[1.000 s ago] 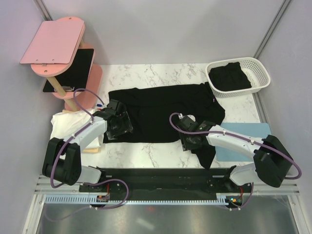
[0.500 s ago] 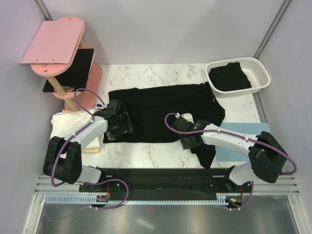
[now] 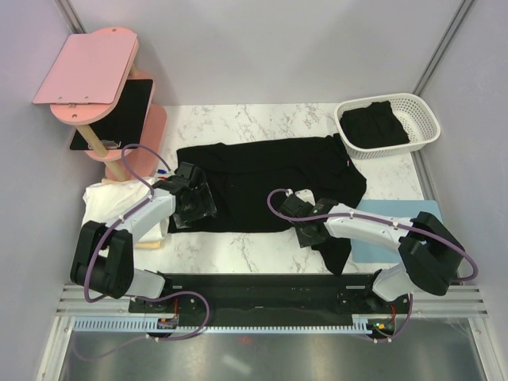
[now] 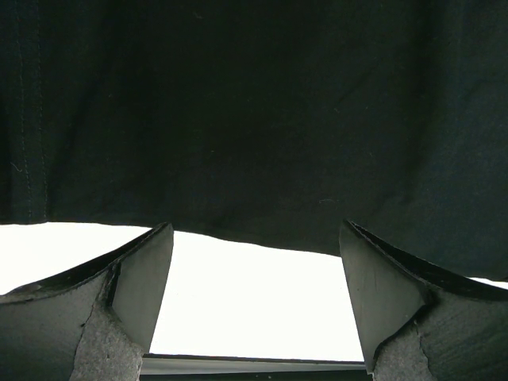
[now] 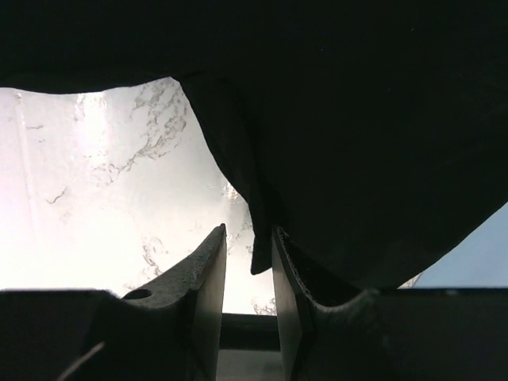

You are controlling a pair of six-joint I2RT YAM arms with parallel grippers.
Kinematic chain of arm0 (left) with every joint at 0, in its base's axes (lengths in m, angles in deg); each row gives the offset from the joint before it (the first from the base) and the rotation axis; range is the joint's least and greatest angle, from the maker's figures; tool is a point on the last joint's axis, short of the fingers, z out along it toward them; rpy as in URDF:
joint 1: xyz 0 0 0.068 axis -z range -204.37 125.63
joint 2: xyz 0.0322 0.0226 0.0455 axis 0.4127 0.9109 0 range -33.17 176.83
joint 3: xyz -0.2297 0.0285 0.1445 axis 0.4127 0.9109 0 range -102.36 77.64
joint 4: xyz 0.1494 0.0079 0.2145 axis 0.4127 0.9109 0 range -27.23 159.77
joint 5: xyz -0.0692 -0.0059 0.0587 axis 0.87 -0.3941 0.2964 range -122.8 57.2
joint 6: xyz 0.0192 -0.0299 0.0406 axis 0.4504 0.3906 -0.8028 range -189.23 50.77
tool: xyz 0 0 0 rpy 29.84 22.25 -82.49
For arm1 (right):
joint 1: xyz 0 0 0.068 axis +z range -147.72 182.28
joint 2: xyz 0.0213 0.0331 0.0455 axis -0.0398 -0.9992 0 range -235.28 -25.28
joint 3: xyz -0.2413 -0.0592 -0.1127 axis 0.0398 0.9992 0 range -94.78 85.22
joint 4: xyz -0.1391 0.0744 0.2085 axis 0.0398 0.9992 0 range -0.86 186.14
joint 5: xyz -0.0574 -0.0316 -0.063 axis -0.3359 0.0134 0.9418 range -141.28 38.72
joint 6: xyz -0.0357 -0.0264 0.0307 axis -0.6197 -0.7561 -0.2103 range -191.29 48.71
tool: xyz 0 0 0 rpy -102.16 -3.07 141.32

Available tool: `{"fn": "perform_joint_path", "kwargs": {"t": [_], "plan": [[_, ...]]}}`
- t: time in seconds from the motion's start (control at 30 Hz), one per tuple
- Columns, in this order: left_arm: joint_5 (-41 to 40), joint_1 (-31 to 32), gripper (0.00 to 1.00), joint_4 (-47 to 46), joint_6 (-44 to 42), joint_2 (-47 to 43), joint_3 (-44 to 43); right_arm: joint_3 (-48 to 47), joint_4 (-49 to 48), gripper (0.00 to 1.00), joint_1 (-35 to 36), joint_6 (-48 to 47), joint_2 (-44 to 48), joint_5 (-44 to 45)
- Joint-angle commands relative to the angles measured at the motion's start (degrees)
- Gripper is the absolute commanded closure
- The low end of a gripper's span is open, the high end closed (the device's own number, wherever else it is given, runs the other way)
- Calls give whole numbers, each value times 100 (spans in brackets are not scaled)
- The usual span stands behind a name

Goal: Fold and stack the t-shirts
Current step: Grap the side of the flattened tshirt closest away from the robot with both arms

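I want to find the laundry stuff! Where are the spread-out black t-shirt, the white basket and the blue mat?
spread-out black t-shirt (image 3: 262,178), top view, middle of its body.
white basket (image 3: 386,151), top view, its near wall.
blue mat (image 3: 409,208), top view, bare far strip.

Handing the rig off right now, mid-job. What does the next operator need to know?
Left gripper: open, at the near left hem of the spread t-shirt, holding nothing.
Right gripper: jaws narrow, with a fold of that shirt's near right edge at the tips; grip not confirmed.
Things: one shirt spread on the table; second t-shirt in the white basket, far right.
Done: no fold and no stack visible.
Left: fold both shirts, then stack them.
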State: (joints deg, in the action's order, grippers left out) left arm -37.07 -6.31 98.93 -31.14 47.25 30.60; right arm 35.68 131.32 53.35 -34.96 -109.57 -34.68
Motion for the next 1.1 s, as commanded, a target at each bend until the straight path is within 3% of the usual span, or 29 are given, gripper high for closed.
{"fn": "perform_joint_path", "kwargs": {"t": [0.0, 0.07, 0.2, 0.3, 0.47, 0.83, 1.07], "plan": [[-74, -31, 9, -145, -135, 26, -33, 41, -42, 65, 52, 93, -113, 133], [-82, -22, 9, -145, -126, 26, -33, 41, -60, 69, 52, 58, -149, 115], [-100, -22, 9, -127, -135, 17, -15, 32, -122, 88, 44, -12, -88, -7], [-135, -22, 9, -127, -144, 17, -15, -12, -166, 94, 44, -56, 18, -69], [-179, -22, 9, -127, -161, -9, -6, -126, -174, 96, 44, -153, 123, -209], [-328, -22, 9, -48, -222, -18, -68, -486, -359, 97, 52, -259, 361, -1650], [-364, -31, 9, 5, -249, -9, -103, -469, -649, 95, 44, -206, 19, -2503]]}}
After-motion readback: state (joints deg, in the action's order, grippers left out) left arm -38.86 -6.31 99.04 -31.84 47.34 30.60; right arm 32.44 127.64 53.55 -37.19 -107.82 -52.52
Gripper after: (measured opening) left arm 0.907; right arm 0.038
